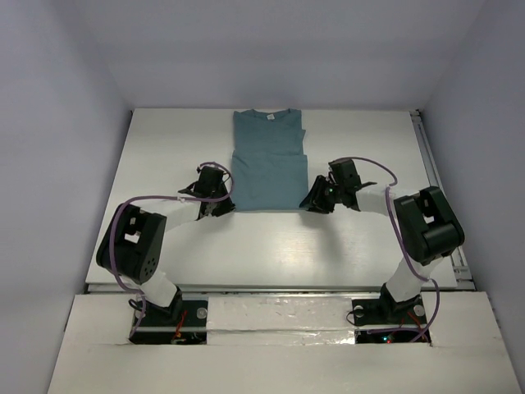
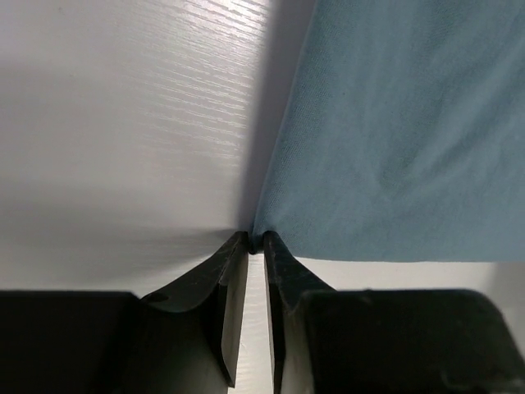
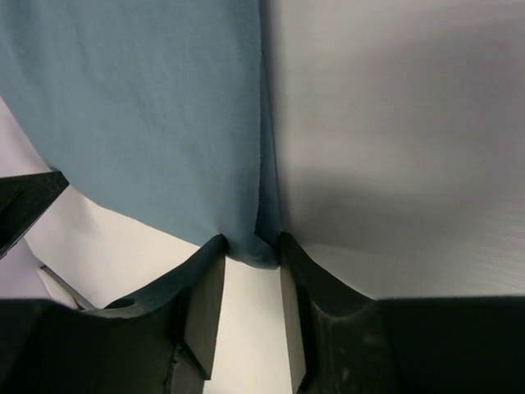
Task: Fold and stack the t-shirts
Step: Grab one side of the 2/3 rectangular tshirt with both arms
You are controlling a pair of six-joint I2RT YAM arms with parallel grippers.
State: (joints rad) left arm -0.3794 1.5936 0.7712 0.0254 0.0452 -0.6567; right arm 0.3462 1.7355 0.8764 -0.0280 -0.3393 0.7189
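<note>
Teal t-shirt (image 1: 269,160) lies flat on the white table (image 1: 164,148), at the middle of the far edge, collar toward the far edge. The white neck label (image 1: 269,117) faces up. Both sleeves are folded in, so the shirt is a narrow upright rectangle, with a bit of sleeve sticking out on the right side. The hem is already folded up, so the near end is a fold, around mid-table.

Left gripper (image 1: 227,206) is at the near fold's left corner and right gripper (image 1: 311,203) at the near fold's right corner. Both arms reach in from the near edge, wrists low over the table.

Left wrist view: left gripper (image 2: 255,240) jaws are almost together, with only a thin slit between them. The shirt (image 2: 394,123) corner sits right at the tips, bare table (image 2: 123,123) to its left. Cannot tell if the cloth is actually pinched.

Right wrist view: right gripper (image 3: 250,246) jaws stand partly apart. The corner of the shirt (image 3: 148,98) sits in the gap and seems to meet both fingertips (image 3: 215,250). The side edge throws a dark shadow on the table (image 3: 394,123). Cannot tell if the grip is firm or only closing around it.
</note>
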